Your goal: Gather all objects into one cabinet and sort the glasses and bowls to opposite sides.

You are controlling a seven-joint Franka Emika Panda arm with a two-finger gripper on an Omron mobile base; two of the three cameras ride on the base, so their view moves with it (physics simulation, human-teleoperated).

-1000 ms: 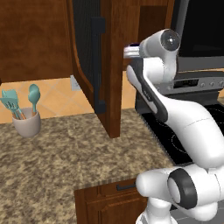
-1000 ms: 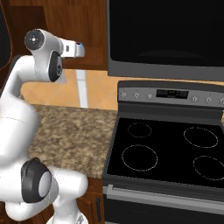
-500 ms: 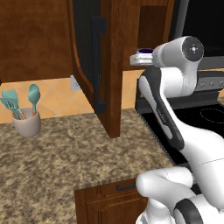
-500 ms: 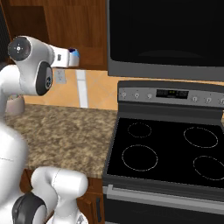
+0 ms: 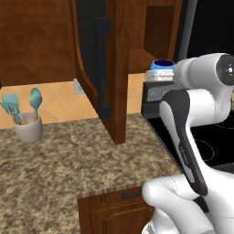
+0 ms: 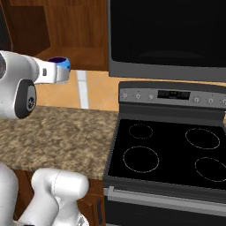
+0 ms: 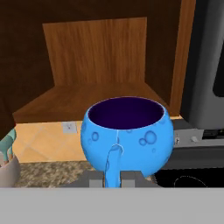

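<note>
As the arm drew back from the open cabinet, the gripper stayed clamped on the blue mug's handle; placement looked next.

A simulated home kitchen.
We see a black stove, wooden wall cabinet, speckled stone surface and utensil crock.

My arm: glossy white rounded shells, dark grey joint bands, 1 round grey cap per joint.
</note>
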